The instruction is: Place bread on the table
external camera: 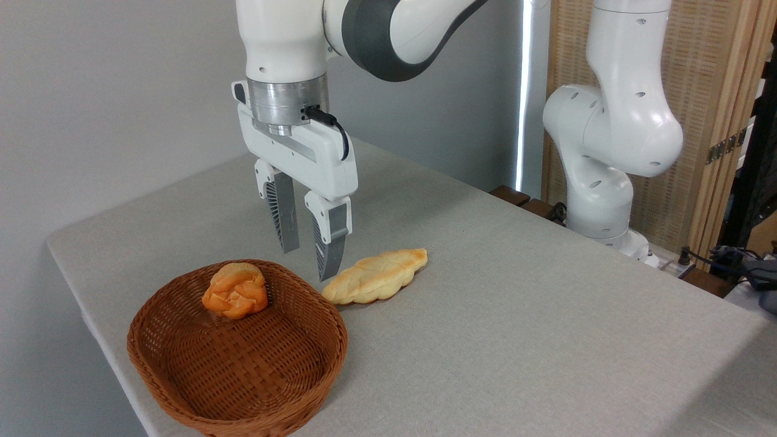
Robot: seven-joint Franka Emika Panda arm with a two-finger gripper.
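The wicker basket (182, 376) held the knotted bun (235, 290) at its far end. The gripper (308, 262) hung empty, jaws fully open, above and right of it, nearer the braided loaf (376, 276) lying on the table (546, 315).

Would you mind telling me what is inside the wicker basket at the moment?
Only the bread, a small orange knotted bun, resting against the far inner wall of the wicker basket. The near rim hides a strip of the floor, so that part cannot be checked.
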